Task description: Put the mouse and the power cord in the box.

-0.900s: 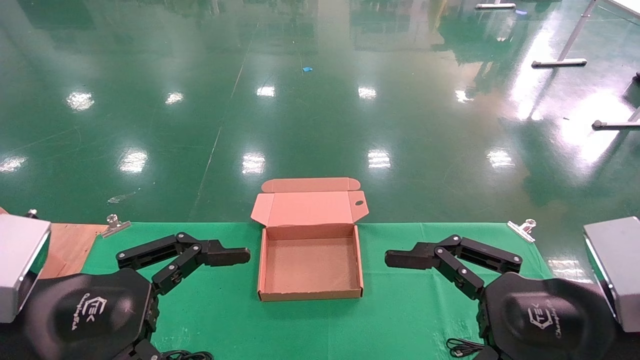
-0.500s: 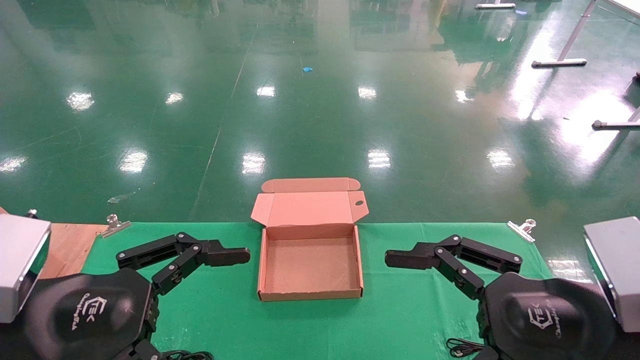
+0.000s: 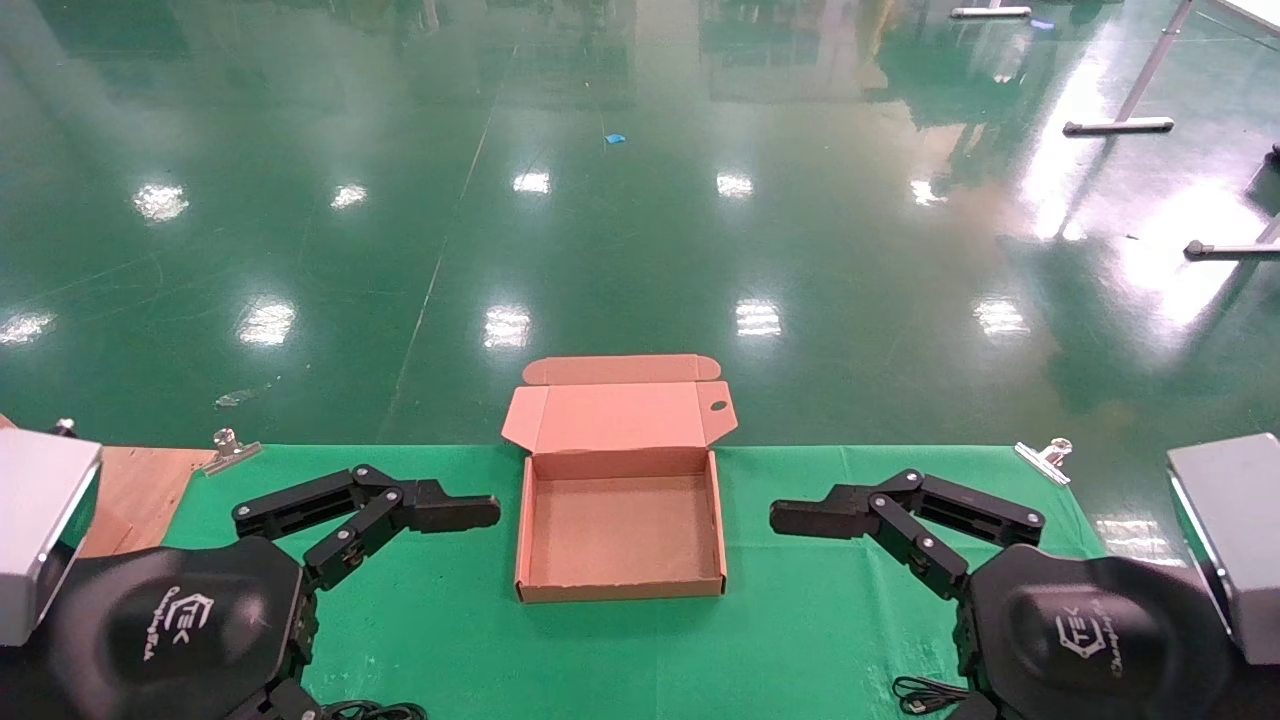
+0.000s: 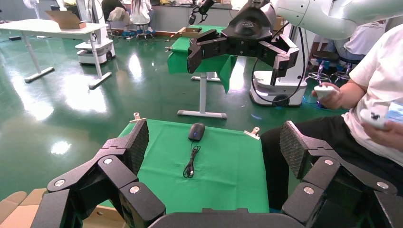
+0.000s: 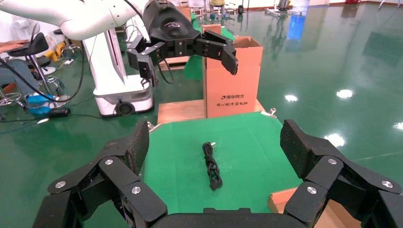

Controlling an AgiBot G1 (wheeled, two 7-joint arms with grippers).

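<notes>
The box (image 3: pixel 620 592) lies open and empty at the middle of the green cloth, lid folded back. My left gripper (image 3: pixel 470 513) hovers open just left of it, and my right gripper (image 3: pixel 800 518) hovers open just right of it; both hold nothing. In the left wrist view the mouse (image 4: pixel 196 131) rests on the cloth with its thin cable (image 4: pixel 191 162) coiled beside it, well beyond the open left gripper (image 4: pixel 214 142). In the right wrist view the power cord (image 5: pixel 211 167) lies knotted on the cloth past the open right gripper (image 5: pixel 215 140). The head view shows only cable ends at the near edge.
Metal clips (image 3: pixel 228 447) pin the cloth's far corners. A wooden board (image 3: pixel 135 495) adjoins the cloth on the left, with a tall cardboard carton (image 5: pixel 233 78) standing on it. A seated person (image 4: pixel 366 114) is at the table's near side.
</notes>
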